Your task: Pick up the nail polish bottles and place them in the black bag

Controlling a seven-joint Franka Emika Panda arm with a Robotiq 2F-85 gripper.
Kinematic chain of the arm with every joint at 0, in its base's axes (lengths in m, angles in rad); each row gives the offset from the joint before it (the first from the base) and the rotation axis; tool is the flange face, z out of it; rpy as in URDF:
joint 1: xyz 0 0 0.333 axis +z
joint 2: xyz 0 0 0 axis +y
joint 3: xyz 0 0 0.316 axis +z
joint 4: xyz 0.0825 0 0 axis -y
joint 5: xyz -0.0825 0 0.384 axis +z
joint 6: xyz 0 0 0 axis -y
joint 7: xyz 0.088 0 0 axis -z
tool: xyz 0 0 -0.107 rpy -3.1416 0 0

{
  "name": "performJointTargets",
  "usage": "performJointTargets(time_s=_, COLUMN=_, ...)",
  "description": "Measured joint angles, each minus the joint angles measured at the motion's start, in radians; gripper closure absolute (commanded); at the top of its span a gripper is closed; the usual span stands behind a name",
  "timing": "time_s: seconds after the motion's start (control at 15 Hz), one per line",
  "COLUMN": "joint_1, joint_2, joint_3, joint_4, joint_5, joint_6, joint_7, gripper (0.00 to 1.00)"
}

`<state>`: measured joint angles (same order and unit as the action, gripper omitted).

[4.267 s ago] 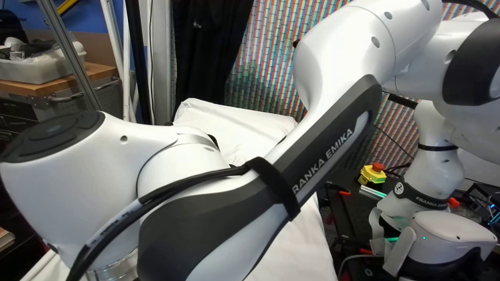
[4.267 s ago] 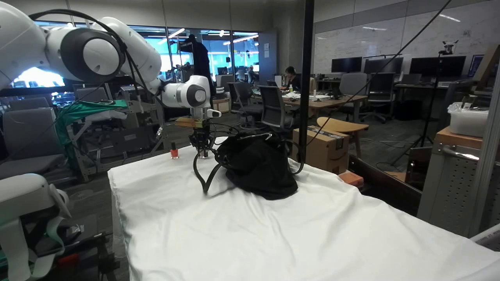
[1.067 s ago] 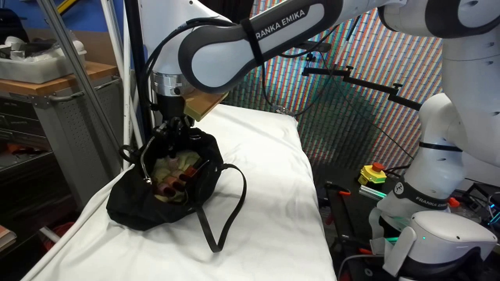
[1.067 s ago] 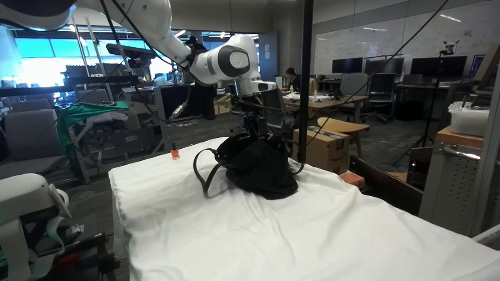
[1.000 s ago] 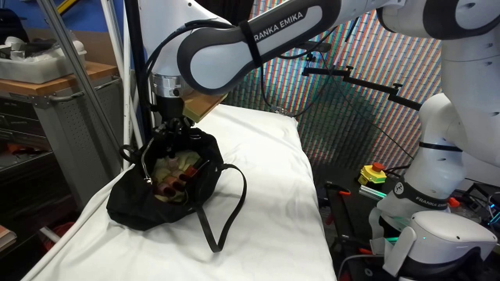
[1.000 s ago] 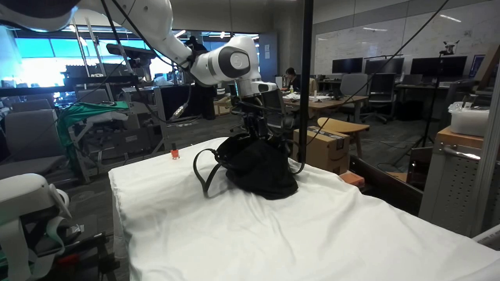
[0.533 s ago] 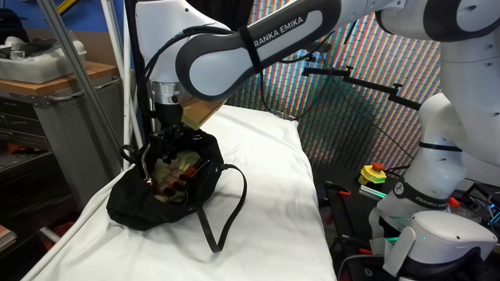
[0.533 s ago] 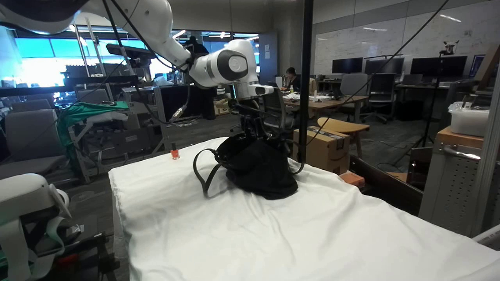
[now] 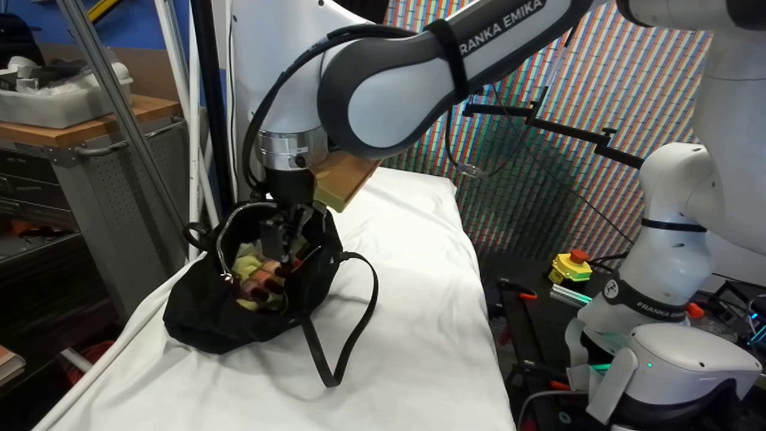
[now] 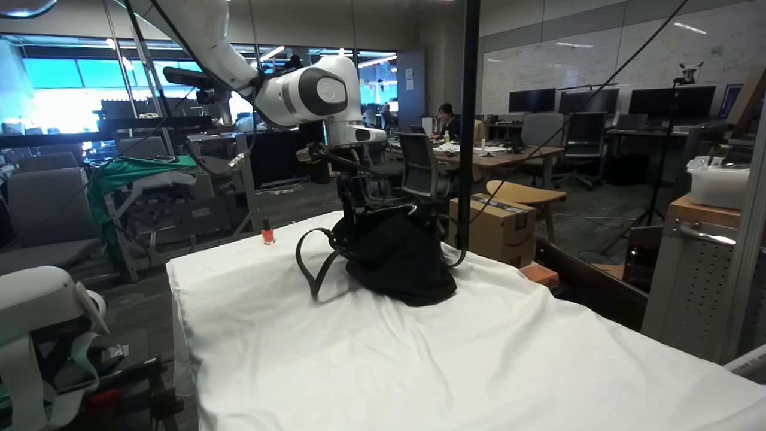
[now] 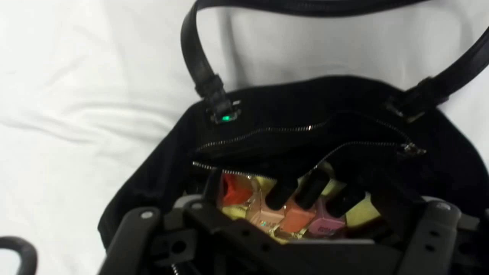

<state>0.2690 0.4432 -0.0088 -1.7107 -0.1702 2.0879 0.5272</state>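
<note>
On the white-clothed table (image 10: 419,359), the small orange-red, dark-capped polish bottle (image 10: 268,234) should be light, hard, slippery: bring your spread claw (image 9: 284,248) around its body.

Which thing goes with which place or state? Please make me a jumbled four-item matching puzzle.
Things
1. lone dark-capped orange-red nail polish bottle
2. slouchy black fabric bag
3. red-knobbed yellow box
4. whitish plastic bin

Matches
A. on the wooden cart top
B. open, several bottles inside
C. upright on white cloth outside the bag
D. on the black tabletop

Pairs
1-C; 2-B; 3-D; 4-A
</note>
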Motion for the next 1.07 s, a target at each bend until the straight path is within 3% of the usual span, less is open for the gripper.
performJointTargets(time_s=0.6, joint_1=0.056, joint_2=-0.205, joint_3=0.130, joint_4=-0.308, joint_5=0.000, joint_6=-0.014, joint_7=0.157, gripper=0.00)
performJointTargets(time_s=1.07, joint_1=0.134, joint_2=-0.172, joint_3=0.249, joint_4=-0.360, joint_5=0.000, joint_6=-0.015, joint_7=0.210, gripper=0.00)
